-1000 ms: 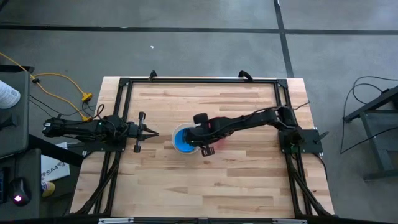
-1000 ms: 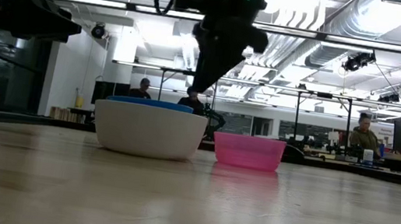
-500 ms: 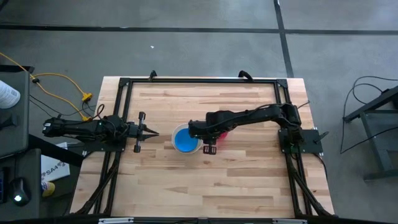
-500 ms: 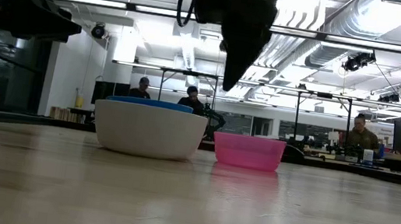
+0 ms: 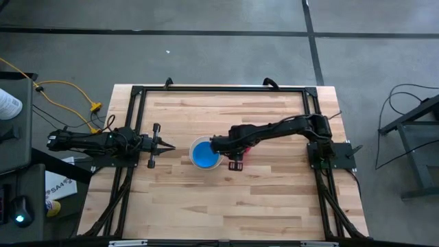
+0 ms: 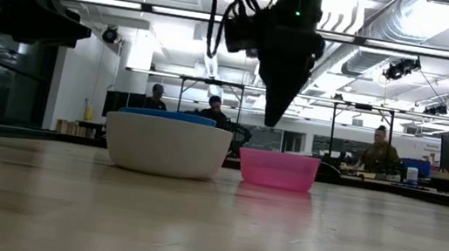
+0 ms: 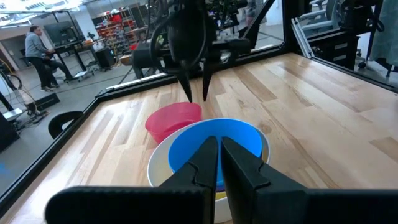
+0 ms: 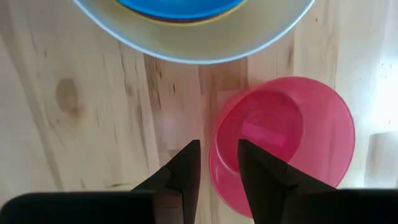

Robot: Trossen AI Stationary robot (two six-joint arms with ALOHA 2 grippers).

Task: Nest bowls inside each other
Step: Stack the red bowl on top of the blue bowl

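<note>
A white bowl (image 6: 167,147) stands on the table with a blue bowl (image 7: 214,144) nested on top inside it. Yellow and purple rims (image 8: 186,20) show under the blue one. A red-pink bowl (image 8: 283,140) stands upright on the table just to the right of the stack. My right gripper (image 8: 217,158) hangs open above the red-pink bowl's rim on the side nearest the stack. It points down, one finger over the inside and one over the outside, clear of the rim in the low view (image 6: 275,119). My left gripper (image 5: 170,147) waits shut and level, left of the stack.
A black frame (image 5: 219,89) runs around the wooden table top (image 5: 260,199). Bare wood lies on the near side of the bowls and to their right. People sit at desks in the room beyond the table (image 6: 379,152).
My right gripper has gone from over the white bowl's rim toward the table's right edge, to above the red-pink bowl. It has rolled about its own axis and sunk a little. The bowls have stayed where they were.
</note>
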